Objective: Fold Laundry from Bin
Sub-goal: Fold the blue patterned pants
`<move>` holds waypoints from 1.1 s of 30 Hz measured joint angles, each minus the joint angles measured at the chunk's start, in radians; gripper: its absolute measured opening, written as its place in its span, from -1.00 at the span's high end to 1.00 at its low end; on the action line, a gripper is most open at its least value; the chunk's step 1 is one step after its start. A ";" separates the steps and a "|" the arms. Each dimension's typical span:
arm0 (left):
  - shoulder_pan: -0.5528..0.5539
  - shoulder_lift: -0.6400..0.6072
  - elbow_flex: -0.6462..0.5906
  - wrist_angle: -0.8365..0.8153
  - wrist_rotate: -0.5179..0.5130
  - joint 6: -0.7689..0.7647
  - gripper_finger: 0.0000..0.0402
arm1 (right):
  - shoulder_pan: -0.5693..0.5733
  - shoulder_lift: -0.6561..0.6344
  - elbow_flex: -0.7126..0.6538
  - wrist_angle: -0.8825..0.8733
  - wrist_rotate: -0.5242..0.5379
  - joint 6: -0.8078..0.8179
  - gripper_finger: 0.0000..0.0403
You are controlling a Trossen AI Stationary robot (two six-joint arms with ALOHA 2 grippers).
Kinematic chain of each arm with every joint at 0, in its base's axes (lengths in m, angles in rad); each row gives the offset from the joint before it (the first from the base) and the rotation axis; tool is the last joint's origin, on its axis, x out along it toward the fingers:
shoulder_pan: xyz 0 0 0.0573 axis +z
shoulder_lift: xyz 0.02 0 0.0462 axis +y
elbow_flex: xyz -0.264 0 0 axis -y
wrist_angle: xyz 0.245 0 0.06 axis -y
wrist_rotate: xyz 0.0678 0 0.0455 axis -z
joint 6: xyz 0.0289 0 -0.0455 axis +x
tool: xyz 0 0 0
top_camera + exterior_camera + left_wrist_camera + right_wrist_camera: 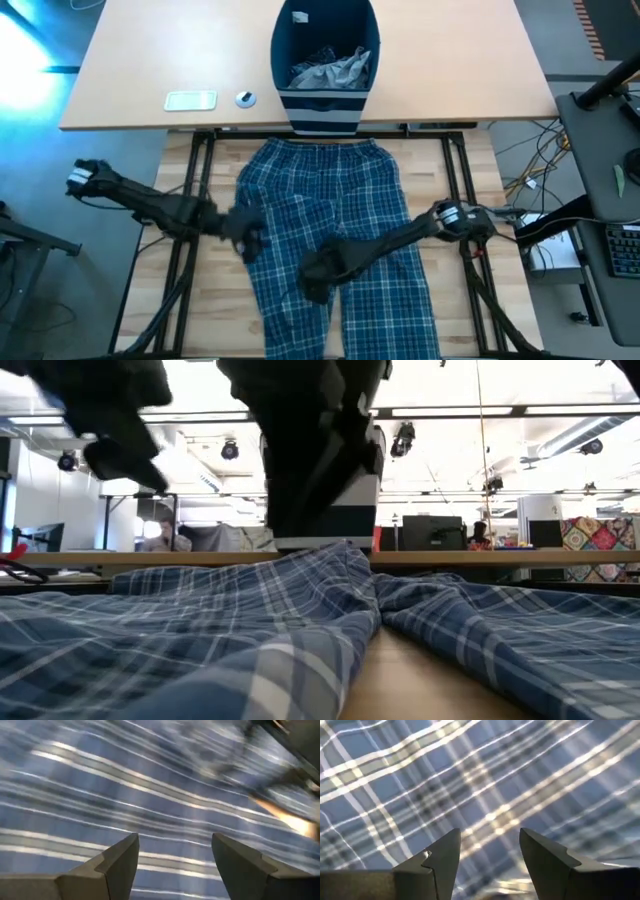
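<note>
Plaid trousers lie flat on the table, waistband toward the bin — long axis running to the near edge; left gripper over the left leg's outer edge, right gripper at the crotch, both with fingers apart, gripping nothing.

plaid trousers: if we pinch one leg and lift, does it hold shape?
Probably not. The plaid trousers lie flat with soft ripples on the table, so they should drape and sag. A push would likely bunch the cloth rather than slide it whole.
</note>
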 joint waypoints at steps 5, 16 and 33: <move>-0.241 0.186 -0.102 0.198 -0.103 -0.270 -0.17 | -0.036 -0.015 -0.030 -0.064 0.037 -0.059 0.00; -0.029 0.388 -0.097 -0.244 -0.142 -0.529 -0.16 | 0.014 -0.048 -0.030 -0.049 -0.038 -0.062 0.00; -0.462 0.111 0.139 -0.221 -0.101 -0.473 -0.16 | 0.134 -0.049 -0.028 0.155 0.047 -0.024 0.00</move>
